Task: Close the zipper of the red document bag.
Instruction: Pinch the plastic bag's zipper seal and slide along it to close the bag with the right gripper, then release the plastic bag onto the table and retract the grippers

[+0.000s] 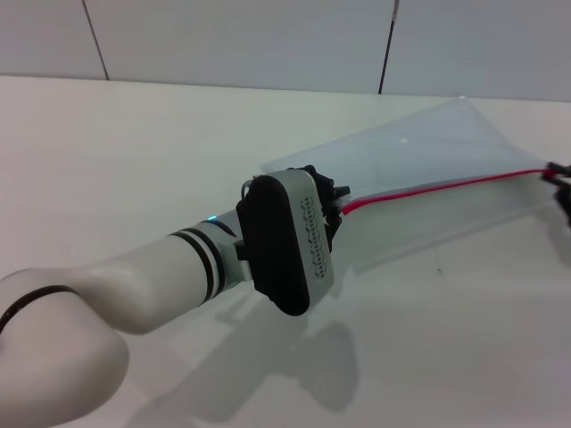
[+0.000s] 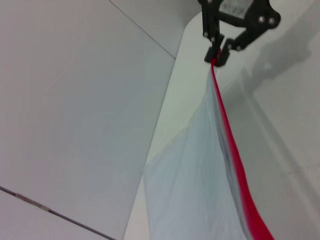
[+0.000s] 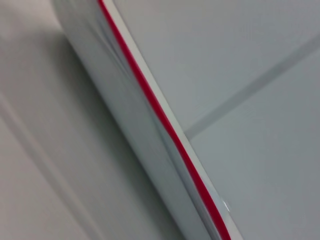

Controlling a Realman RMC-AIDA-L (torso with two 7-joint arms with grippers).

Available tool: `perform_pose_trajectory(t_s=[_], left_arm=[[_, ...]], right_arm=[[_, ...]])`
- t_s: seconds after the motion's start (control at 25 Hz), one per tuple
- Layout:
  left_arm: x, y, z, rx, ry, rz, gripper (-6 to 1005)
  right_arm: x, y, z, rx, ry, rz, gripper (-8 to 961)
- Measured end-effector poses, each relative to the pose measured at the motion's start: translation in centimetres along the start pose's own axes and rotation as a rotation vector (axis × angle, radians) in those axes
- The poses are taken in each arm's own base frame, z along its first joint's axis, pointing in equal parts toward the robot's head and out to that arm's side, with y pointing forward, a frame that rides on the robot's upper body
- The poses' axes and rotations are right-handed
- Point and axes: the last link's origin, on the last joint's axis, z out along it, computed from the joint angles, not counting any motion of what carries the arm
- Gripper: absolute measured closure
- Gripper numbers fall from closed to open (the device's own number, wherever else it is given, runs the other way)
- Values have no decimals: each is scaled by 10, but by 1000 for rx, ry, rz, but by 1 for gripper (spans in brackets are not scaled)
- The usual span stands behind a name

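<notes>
The red document bag (image 1: 428, 160) is a translucent pale pouch held up off the table and stretched between both grippers. Its zipper (image 1: 446, 185) runs as a taut red line along the near long edge. My left gripper (image 1: 337, 207) is at the zipper's near end, mostly hidden behind the wrist housing, and is shut on the strip there. At the far right edge, my right gripper (image 1: 560, 183) holds the other end. In the left wrist view the right gripper (image 2: 217, 56) pinches the tip of the zipper (image 2: 232, 145), with the bag (image 2: 195, 185) hanging below. The right wrist view shows the zipper (image 3: 160, 112) close up.
The white table (image 1: 134, 152) stretches out to the left and in front of the bag. A pale panelled wall (image 1: 268, 36) with dark seams rises behind the table's far edge. My left arm (image 1: 134, 285) reaches in from the lower left.
</notes>
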Motion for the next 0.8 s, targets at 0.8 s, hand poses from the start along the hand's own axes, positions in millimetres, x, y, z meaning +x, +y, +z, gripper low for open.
perform_pose_trajectory(t_s=[0.8], left_arm=[[-15, -21, -20, 394, 156, -139, 792]], right_arm=[[24, -31, -38, 587, -32, 447, 725]])
